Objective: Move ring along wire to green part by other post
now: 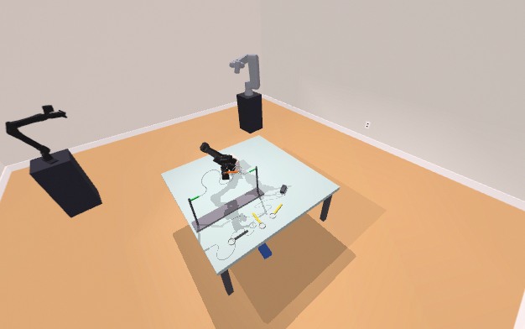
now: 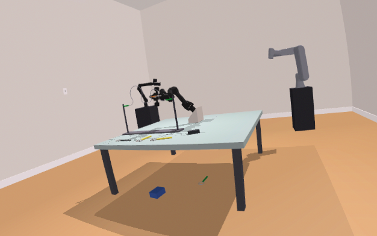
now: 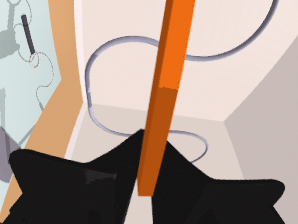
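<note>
My gripper (image 1: 226,173) (image 3: 148,135) is shut on the orange handle (image 1: 231,172) (image 2: 153,96) (image 3: 172,60), above the table between the two posts (image 1: 194,214) (image 1: 257,180) (image 2: 125,118) (image 2: 176,115). The handle runs up out of the wrist view, so its ring is out of sight there; in the top and exterior views it is too small to tell how the wire passes through it. The grey wire (image 1: 202,181) (image 3: 132,38) curves behind the handle in the wrist view. Green parts (image 1: 194,198) (image 1: 252,170) (image 2: 126,106) (image 2: 169,99) meet the post tops.
The posts stand on a dark base (image 1: 205,223). On the table (image 1: 308,185) lie two yellow-handled rings (image 1: 257,218) (image 1: 278,209), a dark-handled ring (image 1: 241,236) and a black block (image 1: 283,189) (image 2: 193,132). Two other arms stand on pedestals (image 1: 63,180) (image 1: 250,113) away from the table.
</note>
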`<state>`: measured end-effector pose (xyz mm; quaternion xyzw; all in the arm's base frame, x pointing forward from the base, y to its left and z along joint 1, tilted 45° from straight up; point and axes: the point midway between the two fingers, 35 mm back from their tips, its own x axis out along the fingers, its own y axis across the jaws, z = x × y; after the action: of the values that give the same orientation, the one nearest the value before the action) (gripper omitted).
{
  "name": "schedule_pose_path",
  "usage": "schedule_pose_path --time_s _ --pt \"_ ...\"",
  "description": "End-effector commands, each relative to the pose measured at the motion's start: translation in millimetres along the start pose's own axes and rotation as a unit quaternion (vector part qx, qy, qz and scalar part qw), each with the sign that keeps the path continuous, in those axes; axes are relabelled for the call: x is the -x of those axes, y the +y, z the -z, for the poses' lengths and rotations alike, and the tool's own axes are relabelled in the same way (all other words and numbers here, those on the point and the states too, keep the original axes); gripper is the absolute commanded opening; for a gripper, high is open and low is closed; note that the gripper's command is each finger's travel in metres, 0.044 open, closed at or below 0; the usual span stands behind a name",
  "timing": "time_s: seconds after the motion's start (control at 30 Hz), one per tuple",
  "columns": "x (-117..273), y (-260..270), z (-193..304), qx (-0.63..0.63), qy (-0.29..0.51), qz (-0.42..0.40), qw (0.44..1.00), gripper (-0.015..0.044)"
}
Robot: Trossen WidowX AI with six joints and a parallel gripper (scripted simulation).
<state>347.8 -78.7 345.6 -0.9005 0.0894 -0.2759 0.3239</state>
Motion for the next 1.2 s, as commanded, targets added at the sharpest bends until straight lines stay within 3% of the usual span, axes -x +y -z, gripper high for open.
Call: schedule_pose_path --time_s 0.0,0.67,1.17 --pt "1.6 8.7 -0.7 -0.023 0.002 -0.011 1.000 -0.0150" --pt "15.0 73.4 -16.7 -0.212 0.013 -0.110 0.971 -0.0150" --pt "31.3 119.6 -49.8 -0.376 0.008 -0.183 0.908 -0.0150"
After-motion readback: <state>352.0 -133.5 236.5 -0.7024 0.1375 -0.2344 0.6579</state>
